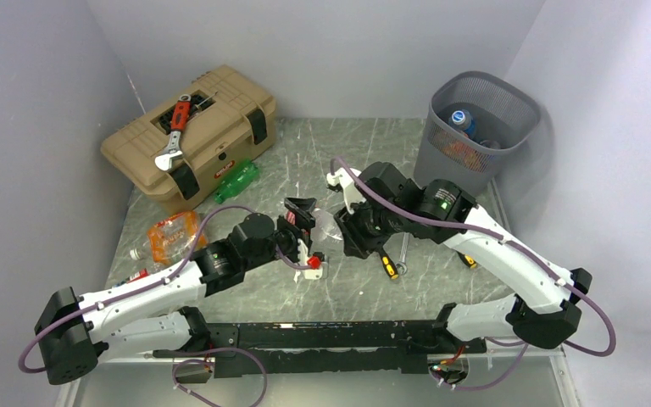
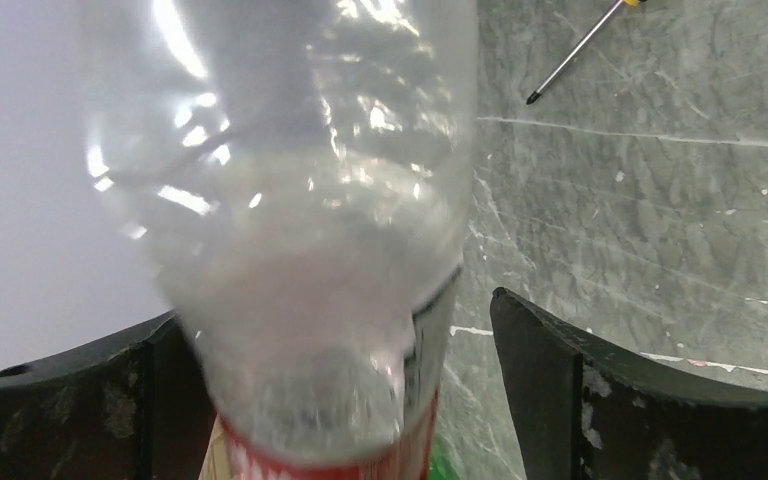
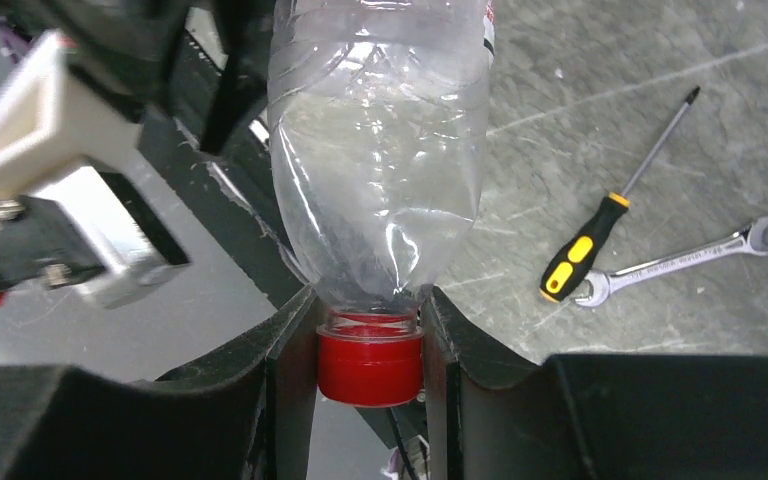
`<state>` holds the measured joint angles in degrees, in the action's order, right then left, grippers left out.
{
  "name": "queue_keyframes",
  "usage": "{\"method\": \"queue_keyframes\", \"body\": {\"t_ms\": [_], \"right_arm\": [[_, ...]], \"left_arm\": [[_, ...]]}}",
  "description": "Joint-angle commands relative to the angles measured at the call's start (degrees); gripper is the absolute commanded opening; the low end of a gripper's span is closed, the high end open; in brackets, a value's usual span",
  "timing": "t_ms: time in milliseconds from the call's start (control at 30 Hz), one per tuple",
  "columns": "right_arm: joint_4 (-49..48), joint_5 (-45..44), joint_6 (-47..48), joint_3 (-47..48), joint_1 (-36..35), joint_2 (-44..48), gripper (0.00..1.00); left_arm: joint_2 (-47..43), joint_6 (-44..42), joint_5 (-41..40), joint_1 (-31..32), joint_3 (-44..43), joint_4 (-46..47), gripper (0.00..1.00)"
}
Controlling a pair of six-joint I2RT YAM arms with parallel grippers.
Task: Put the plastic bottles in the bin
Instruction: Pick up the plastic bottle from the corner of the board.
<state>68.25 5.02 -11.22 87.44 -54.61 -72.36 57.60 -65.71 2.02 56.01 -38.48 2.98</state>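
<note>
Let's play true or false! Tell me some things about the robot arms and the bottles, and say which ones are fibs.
1. The right gripper pinches the clear bottle by its red cap. True.
2. The bin has nothing in it. False: a blue-capped bottle lies inside.
3. A green bottle lies beside the toolbox. True.
4. The screwdriver lies on the toolbox. False: a red-handled wrench lies there; the screwdriver is on the table.
5. The left gripper squeezes the clear bottle tight. False: its jaws stand open, with a gap on one side.
</note>
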Motion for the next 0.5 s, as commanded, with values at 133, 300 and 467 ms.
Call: {"method": "queue_keyframes", "body": {"t_ms": [133,300,467], "right_arm": [[1.97,-0.11,1.48,5.39,-3.62,-0.9,0.0],[2.13,-0.05,1.55,5.55,-3.75,-1.22,0.0],[2.02,-0.31,1.25,5.46,-3.84,-1.1,0.0]], "left_arm": [[-0.78,-0.6,-1.85,0.46,1.24,5.83,0.9],[-1.27,-0.45,-1.85,0.84,1.16,5.46,0.51],[-1.53,-0.45,-3.54,1.12,1.19,6.55,0.25]]}}
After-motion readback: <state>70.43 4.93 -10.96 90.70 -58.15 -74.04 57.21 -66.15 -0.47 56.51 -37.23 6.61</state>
